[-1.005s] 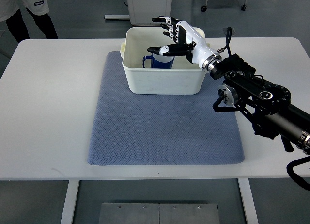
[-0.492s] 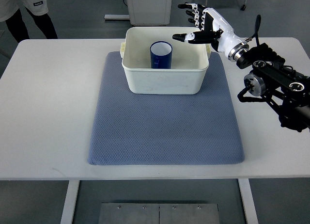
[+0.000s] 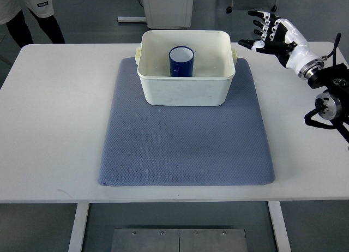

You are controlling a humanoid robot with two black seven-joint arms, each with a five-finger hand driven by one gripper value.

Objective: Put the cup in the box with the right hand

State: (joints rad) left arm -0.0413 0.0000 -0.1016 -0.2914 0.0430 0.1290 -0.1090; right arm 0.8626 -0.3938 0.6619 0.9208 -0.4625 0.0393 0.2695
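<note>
— One cup (image 3: 181, 61), upright inside the box (image 3: 185, 91). How would it handle?
— Rigid, light, probably slick; grip around the wall, or use the handle.
— And the right hand (image 3: 268, 36)?
— Fingers spread, holding nothing, off beside the box.

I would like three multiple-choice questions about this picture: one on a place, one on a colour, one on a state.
1. Where is the blue cylindrical cup?
A. inside the white plastic box
B. on the bare table
C. in the hand

2. What colour is the textured mat under the box?
A. red
B. grey-blue
C. green

3. How is the robot's right hand?
A. shut on the cup
B. open, holding nothing
C. pressing the mat

Answers: 1 A, the cup stands upright within the box walls. 2 B, the mat is grey-blue. 3 B, its fingers are spread, to the right of the box.
</note>
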